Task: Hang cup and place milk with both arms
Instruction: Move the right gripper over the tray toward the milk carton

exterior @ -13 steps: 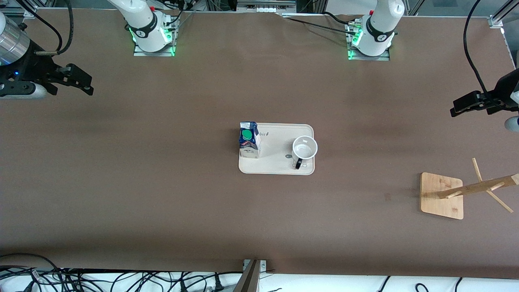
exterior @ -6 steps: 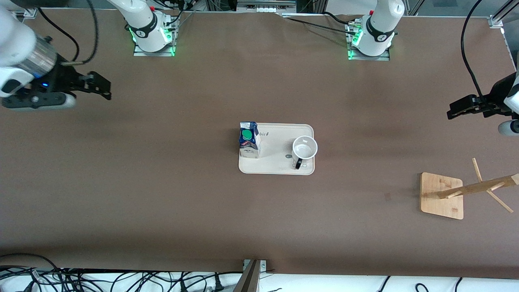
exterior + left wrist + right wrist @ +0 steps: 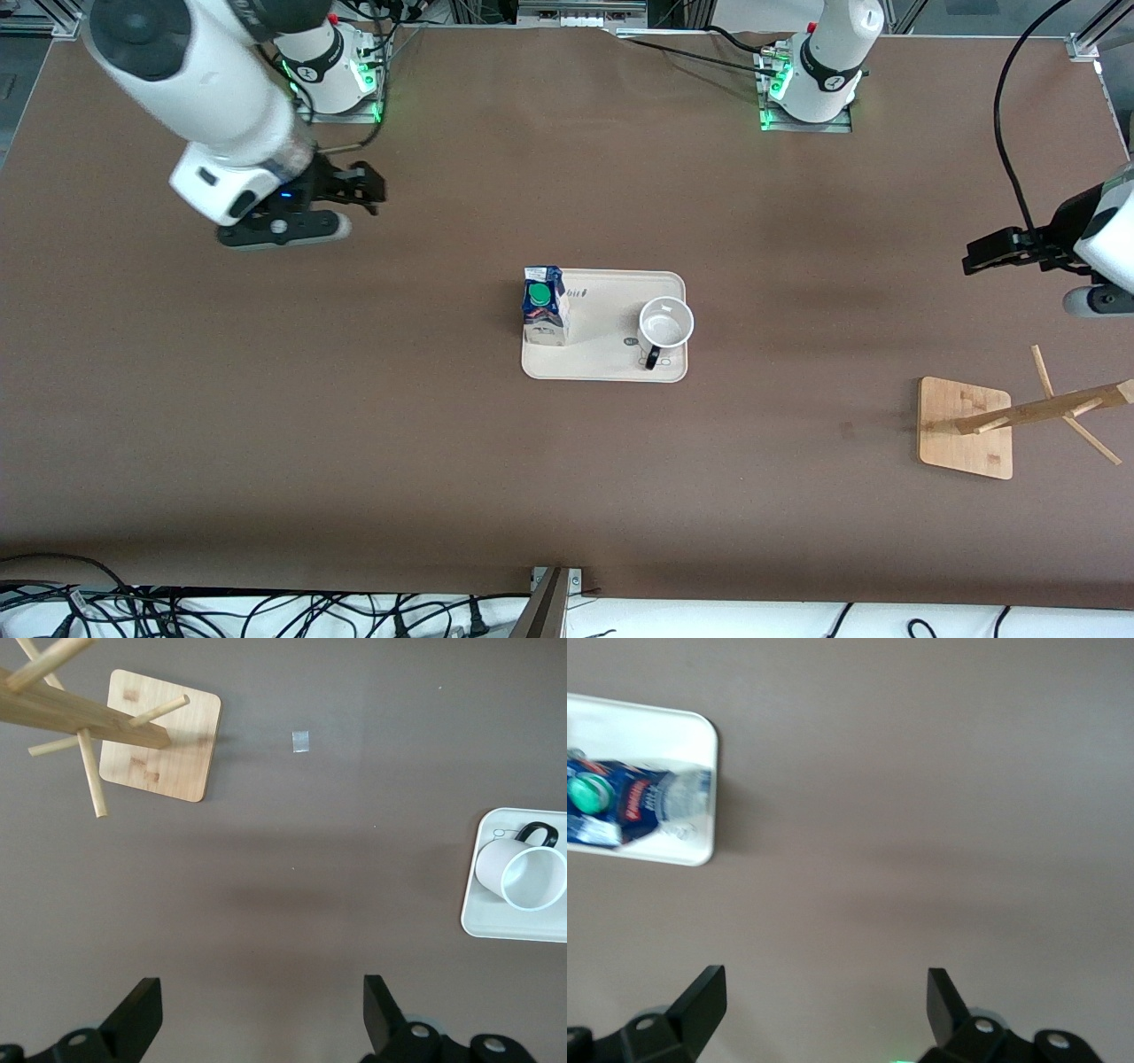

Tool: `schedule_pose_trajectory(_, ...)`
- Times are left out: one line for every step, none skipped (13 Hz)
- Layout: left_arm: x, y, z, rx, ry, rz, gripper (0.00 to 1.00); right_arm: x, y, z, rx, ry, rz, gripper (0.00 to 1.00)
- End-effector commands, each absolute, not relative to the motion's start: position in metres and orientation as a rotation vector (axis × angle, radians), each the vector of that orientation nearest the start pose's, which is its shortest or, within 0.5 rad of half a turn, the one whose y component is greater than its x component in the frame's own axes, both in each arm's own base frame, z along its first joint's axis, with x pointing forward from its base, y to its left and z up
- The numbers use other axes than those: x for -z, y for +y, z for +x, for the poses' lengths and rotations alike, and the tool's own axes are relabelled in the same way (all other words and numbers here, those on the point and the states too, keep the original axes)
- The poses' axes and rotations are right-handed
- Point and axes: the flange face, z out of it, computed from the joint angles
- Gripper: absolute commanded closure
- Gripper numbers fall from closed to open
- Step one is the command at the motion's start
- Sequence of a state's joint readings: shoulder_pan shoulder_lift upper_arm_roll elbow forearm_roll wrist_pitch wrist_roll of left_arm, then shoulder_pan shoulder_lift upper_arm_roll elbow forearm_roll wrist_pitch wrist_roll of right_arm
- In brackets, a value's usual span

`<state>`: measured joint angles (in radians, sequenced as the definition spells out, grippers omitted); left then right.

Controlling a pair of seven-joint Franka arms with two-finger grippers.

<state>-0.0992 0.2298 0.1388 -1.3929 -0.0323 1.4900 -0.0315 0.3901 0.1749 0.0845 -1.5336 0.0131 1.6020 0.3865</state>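
The white cup (image 3: pixel 666 322) stands upright on a cream tray (image 3: pixel 611 365) at mid-table, its black handle pointing toward the front camera. The left wrist view shows the cup (image 3: pixel 523 877) at the tray's corner (image 3: pixel 472 920). The blue-and-white milk (image 3: pixel 543 304), green cap up, stands on the tray's end toward the right arm, and also appears in the right wrist view as the milk (image 3: pixel 633 804). My right gripper (image 3: pixel 372 188) hangs open and empty over bare table between its base and the tray. My left gripper (image 3: pixel 974 257) is open and empty over bare table at the left arm's end.
A wooden cup rack (image 3: pixel 966 427) with slanted pegs stands toward the left arm's end, nearer the front camera than the tray; its base (image 3: pixel 159 735) shows in the left wrist view. A small tape scrap (image 3: pixel 301 742) lies beside it. Cables (image 3: pixel 266 611) run along the front edge.
The right arm has swung in from the table's edge toward the tray, its gripper staying open. The left gripper has crept slightly toward the tray. Cup and milk have not moved.
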Motion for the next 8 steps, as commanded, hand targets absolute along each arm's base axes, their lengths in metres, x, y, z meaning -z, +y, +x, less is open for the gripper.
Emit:
schedule_pose_trajectory(-0.561, 0.016, 0.618, -0.206, -0.090, -3.129, 0.00, -0.509, 0.341, 0.553, -0.149, 0.013, -3.122, 0.00)
schedule_pose_trajectory(-0.560, 0.016, 0.618, -0.208, -0.076, -3.127, 0.00, -0.492, 0.361, 0.554, -0.152, 0.085, -3.083, 0.00)
schedule_pose_trajectory(-0.559, 0.016, 0.618, -0.208, -0.069, -3.118, 0.00, -0.475, 0.381, 0.556, -0.142, 0.154, -3.046, 0.00)
schedule_pose_trajectory(-0.559, 0.015, 0.619, -0.207, -0.066, -3.114, 0.00, -0.459, 0.404, 0.553, -0.111, 0.195, -3.024, 0.00)
schedule_pose_trajectory(-0.556, 0.012, 0.620, -0.214, -0.061, -3.112, 0.00, -0.439, 0.426, 0.549, -0.096, 0.242, -3.010, 0.00)
schedule_pose_trajectory(-0.549, 0.011, 0.622, -0.231, -0.064, -3.110, 0.00, -0.424, 0.443, 0.546, -0.078, 0.291, -2.998, 0.00)
schedule_pose_trajectory(-0.544, 0.012, 0.624, -0.245, -0.068, -3.109, 0.00, -0.409, 0.459, 0.540, -0.066, 0.326, -2.990, 0.00)
schedule_pose_trajectory(-0.537, 0.015, 0.626, -0.266, -0.075, -3.106, 0.00, -0.400, 0.470, 0.535, -0.063, 0.352, -2.987, 0.00)
